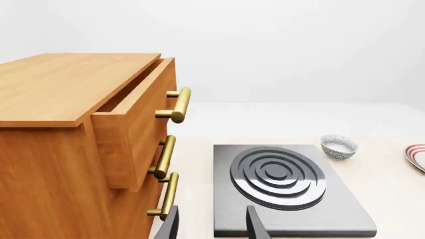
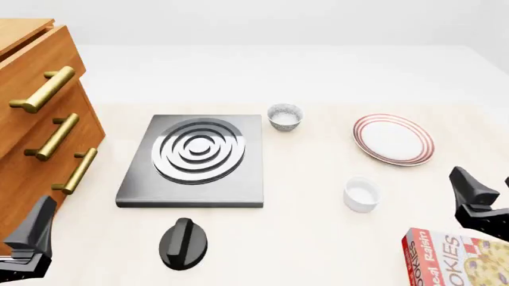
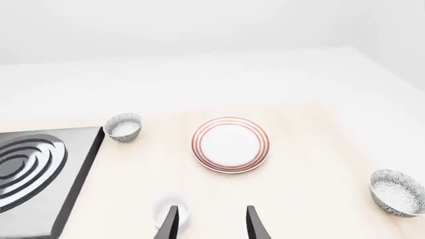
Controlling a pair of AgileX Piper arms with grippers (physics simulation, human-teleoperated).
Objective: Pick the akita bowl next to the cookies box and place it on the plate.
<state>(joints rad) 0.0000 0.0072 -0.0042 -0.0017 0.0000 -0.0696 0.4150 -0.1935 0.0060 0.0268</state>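
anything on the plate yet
No. The plate is bare, white centre and red rings all showing. One speckled bowl sits beside the stove, another is seen only from the right wrist.

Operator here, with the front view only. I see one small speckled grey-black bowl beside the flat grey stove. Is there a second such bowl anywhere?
Observer: Yes. The right wrist view shows a second speckled bowl, upright on the table and apart from the red-ringed white plate.
Operator: Does the right gripper hold anything?
Observer: No. In that same view the right gripper has its fingers apart with nothing between them.
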